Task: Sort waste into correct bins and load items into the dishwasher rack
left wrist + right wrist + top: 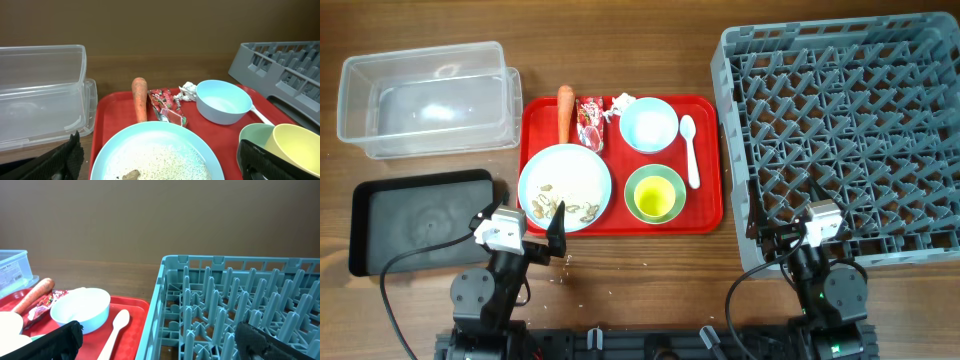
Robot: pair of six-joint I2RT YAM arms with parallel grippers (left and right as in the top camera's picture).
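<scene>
A red tray holds an orange carrot (565, 112), a red-and-white wrapper (590, 122), a white paper scrap (622, 103), a pale blue bowl (649, 124), a white spoon (690, 150), a pale blue plate (565, 180) with peanut shells (560, 211), and a mint bowl (655, 193) with a yellow-green cup inside. My left gripper (165, 170) is open and empty, high over the plate's (160, 145) near edge. My right gripper (162, 347) is open and empty at the near left corner of the grey dishwasher rack (850, 120).
The clear tub (425, 95) stands at the back left, the black tray (420, 220) in front of it beside my left arm (500, 232). The red tray (705, 215) lies between the bins and the rack. A few crumbs lie on the wood by the plate.
</scene>
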